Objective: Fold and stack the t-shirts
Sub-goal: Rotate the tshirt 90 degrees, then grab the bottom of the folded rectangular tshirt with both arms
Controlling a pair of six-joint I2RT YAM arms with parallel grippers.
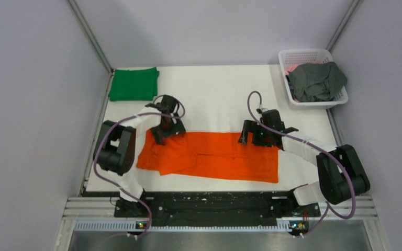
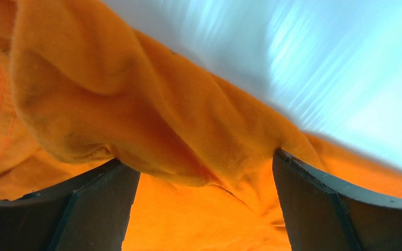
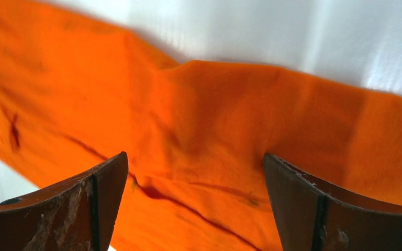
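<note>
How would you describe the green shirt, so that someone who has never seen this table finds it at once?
Start at the white table and go to its far left corner. There lies the green t-shirt, a neat folded rectangle. The orange t-shirt is spread out near the front edge, and the grey t-shirt is crumpled in the basket.
</note>
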